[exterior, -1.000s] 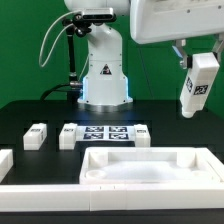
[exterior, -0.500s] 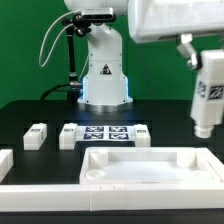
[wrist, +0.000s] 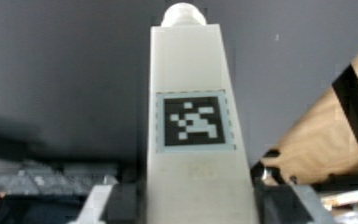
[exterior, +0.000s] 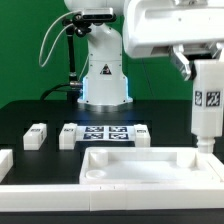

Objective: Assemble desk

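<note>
Table (exterior: pixel 22 116) bears slab (exterior: pixel 150 166), posts (exterior: pixel 36 136), marker board (exterior: pixel 104 134)

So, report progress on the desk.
Done: nothing visibly fitted; the slab carries no legs. In hand: the tool holds one leg upright over the slab's near corner on the exterior view's right. Left: seat it, then the other legs lying loose beyond the slab.

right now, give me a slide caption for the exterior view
The hand holds a tagged white leg upright over the slab corner on the exterior view's right.
</note>
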